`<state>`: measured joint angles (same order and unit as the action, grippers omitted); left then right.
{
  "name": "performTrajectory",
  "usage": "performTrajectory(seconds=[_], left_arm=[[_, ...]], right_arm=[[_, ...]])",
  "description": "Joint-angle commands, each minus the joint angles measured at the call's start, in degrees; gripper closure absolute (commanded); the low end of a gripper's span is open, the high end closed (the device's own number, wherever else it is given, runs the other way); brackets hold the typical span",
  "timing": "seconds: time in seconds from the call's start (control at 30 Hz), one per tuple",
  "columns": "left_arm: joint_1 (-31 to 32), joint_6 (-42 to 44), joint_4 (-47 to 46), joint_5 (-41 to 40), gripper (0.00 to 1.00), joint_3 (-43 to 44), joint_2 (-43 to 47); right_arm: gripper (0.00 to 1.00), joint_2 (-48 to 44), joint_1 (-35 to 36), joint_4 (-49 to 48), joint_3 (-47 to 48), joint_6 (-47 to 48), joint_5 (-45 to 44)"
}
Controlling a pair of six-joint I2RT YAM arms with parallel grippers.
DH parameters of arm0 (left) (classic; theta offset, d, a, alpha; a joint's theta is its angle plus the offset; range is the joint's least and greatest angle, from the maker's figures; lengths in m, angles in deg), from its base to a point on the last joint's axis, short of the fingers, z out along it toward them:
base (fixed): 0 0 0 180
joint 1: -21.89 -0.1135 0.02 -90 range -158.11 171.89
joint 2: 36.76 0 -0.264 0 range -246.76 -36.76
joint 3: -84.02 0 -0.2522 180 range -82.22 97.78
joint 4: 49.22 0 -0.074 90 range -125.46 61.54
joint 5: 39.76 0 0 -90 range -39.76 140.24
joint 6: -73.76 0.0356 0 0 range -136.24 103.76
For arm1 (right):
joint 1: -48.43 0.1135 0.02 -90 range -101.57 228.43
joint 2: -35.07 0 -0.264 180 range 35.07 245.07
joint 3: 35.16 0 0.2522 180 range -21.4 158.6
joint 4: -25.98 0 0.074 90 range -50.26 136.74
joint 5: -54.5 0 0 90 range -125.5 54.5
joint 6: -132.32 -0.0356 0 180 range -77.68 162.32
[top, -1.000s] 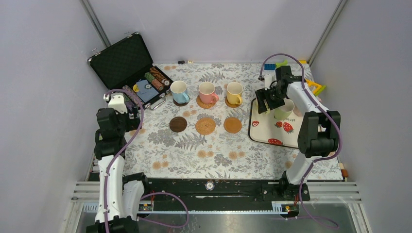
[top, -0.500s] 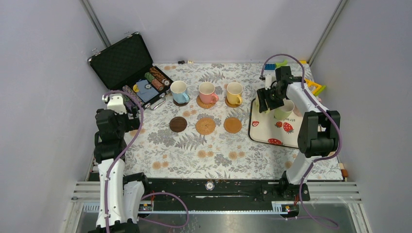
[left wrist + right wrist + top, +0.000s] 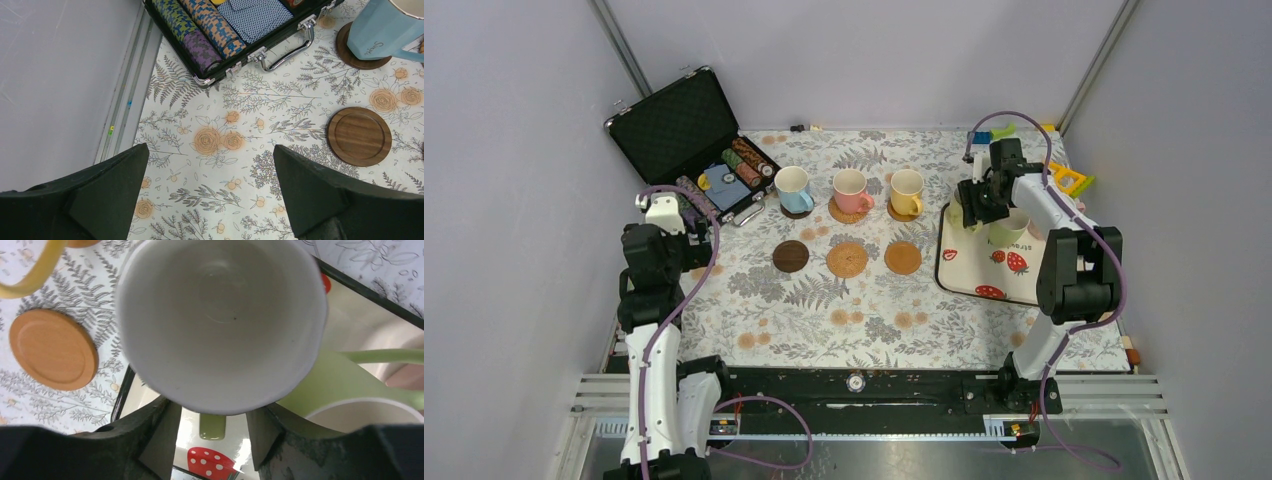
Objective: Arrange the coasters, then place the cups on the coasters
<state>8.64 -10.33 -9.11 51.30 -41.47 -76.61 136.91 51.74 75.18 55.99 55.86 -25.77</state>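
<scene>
Cup handle [image 3: 212,430] within half-spread right gripper [image 3: 211,416]

The left gripper [image 3: 210,160] hangs with jaws spread wide over the floral table [image 3: 235,125], a bare dark wood coaster [image 3: 359,136] to its right, a blue mug [image 3: 382,25] on a second dark coaster [image 3: 356,54] beyond, and the chip case [image 3: 225,27] by the table's left edge.

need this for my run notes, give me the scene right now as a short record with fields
cups on coasters: blue cup, pink cup, yellow cup, back row
bare coasters: dark brown coaster, tan coaster, orange coaster, front row
tray: holds green mug and pale green mug
right gripper: open, fingers flanking the green mug's handle
left gripper: open, empty, above the cloth near the chip case
</scene>
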Motion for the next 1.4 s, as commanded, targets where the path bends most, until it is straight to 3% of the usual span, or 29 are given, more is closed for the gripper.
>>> performTrajectory(seconds=[0.0, 0.23, 0.43, 1.1, 1.37], left_arm=[[-0.4, -0.3, -2.8, -0.8, 0.01, 1.0, 0.0], [-0.4, -0.4, -2.8, -0.8, 0.01, 0.9, 0.4], [-0.4, -0.3, -2.9, -0.5, 0.01, 0.8, -0.2], [-0.4, -0.2, -2.8, -0.3, 0.01, 0.6, 0.5], [-0.4, -0.3, -2.7, -0.6, 0.01, 0.8, 0.3]], right_arm=[[0.47, 0.9, 1.1, -4.5, -0.3, -2.8, -4.0], [0.72, 1.8, 3.0, -4.5, 0.1, -2.5, -6.1], [1.0, -1.0, 3.2, -3.8, 0.4, -1.5, -7.7], [1.0, -15.4, 3.7, 2.2, 6.6, -0.5, -3.4], [1.0, -21.9, 15.5, 4.3, 12.2, -0.3, -2.9]])
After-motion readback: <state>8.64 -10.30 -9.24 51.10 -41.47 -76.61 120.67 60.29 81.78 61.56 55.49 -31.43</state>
